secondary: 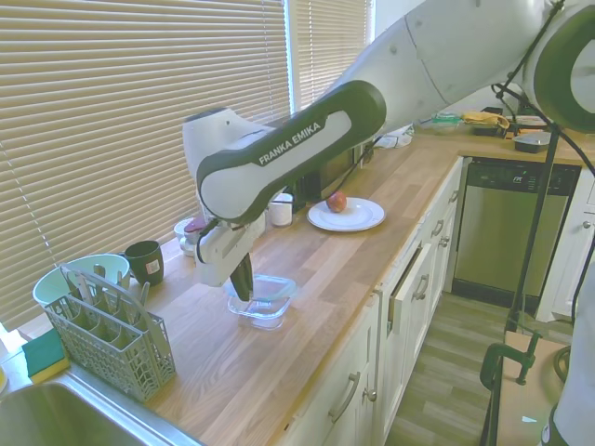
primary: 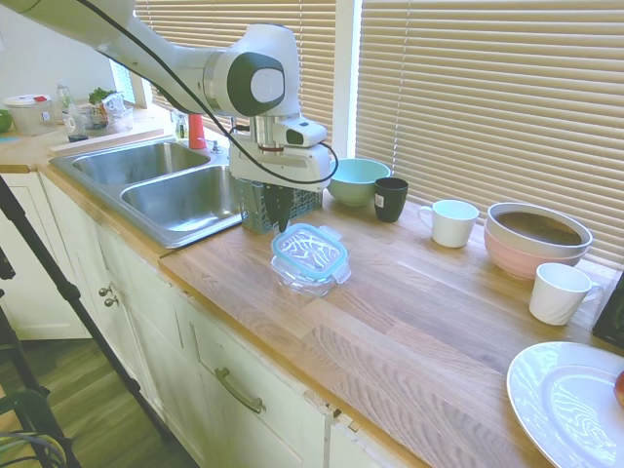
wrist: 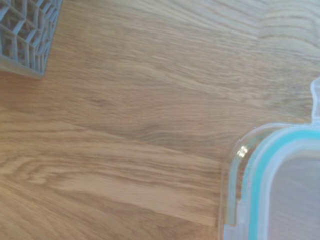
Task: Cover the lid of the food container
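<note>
The clear lid (primary: 310,249) with its teal-blue rim lies flat on top of the clear square food container (primary: 308,279) in the middle of the wooden counter. My gripper (primary: 283,224) hangs above the counter at the lid's corner nearest the sink. Its dark fingers are together and hold nothing. In the second exterior view the gripper (secondary: 244,286) stands at the left edge of the lid (secondary: 271,285) and container (secondary: 265,314). The wrist view shows one lid corner (wrist: 280,190) with its snap tabs sticking out, and bare wood beside it.
A grey utensil basket (primary: 255,207) stands right behind the gripper by the double sink (primary: 161,180). A mint-green bowl (primary: 357,179), a dark cup (primary: 391,198), white mugs (primary: 451,222), stacked bowls (primary: 537,240) and a white plate (primary: 565,402) line the counter's back and right.
</note>
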